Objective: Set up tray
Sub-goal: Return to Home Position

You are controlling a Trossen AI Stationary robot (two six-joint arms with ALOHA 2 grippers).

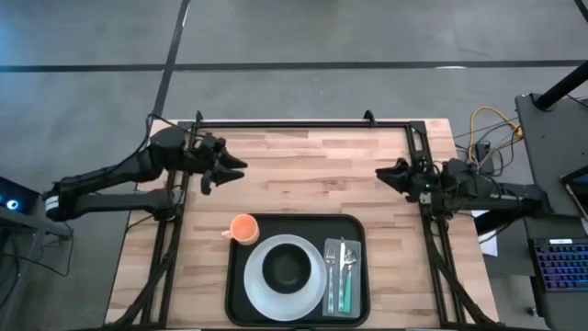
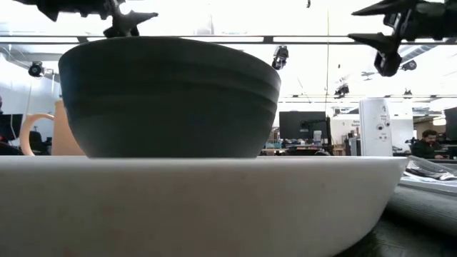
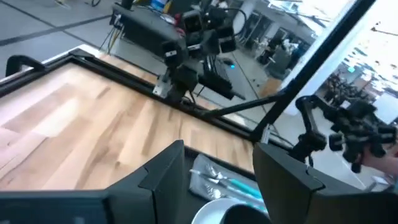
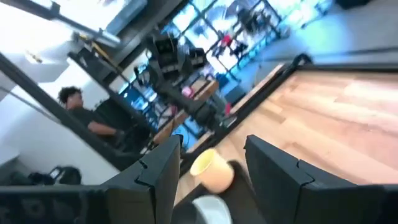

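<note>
The black tray (image 1: 241, 285) lies at the table's near edge. On it a white plate (image 1: 310, 292) bears a dark bowl (image 1: 287, 267); in the low view the bowl (image 2: 168, 96) stands on the plate (image 2: 193, 203). An orange mug (image 1: 243, 228) stands on the tray's far left corner. Cutlery (image 1: 342, 267) lies on a grey napkin on the tray's right part. My left gripper (image 1: 237, 169) is open and empty above the table's far left. My right gripper (image 1: 382, 175) is open and empty above the far right.
Bare wooden tabletop (image 1: 312, 175) lies between the two grippers and the tray. A black frame rail (image 1: 303, 123) runs along the table's far edge. Cables (image 1: 482, 138) and a keyboard (image 1: 560, 267) lie off the table's right side.
</note>
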